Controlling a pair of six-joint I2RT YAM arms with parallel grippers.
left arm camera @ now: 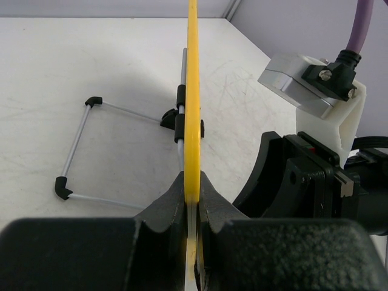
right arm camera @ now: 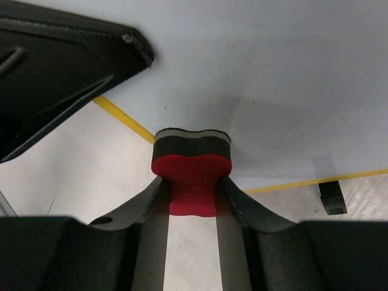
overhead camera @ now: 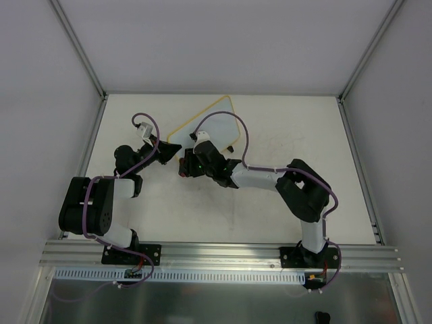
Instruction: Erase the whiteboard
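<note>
The whiteboard point(overhead camera: 206, 127), white with a thin yellow frame, stands tilted at the table's middle back. My left gripper point(overhead camera: 167, 150) is shut on its near left edge; the left wrist view shows the yellow frame point(left arm camera: 193, 91) edge-on, pinched between my jaws point(left arm camera: 193, 188). My right gripper point(overhead camera: 187, 164) is shut on a red eraser point(right arm camera: 193, 179) with a dark felt layer. The felt presses against the white board face point(right arm camera: 273, 79) near its lower yellow edge. No marks show on the board.
A wire stand with black corner pieces point(left arm camera: 79, 151) lies on the table behind the board. A black foot point(right arm camera: 332, 197) sits under the board's lower edge. The right arm's camera mount point(left arm camera: 315, 91) is close in front of the board.
</note>
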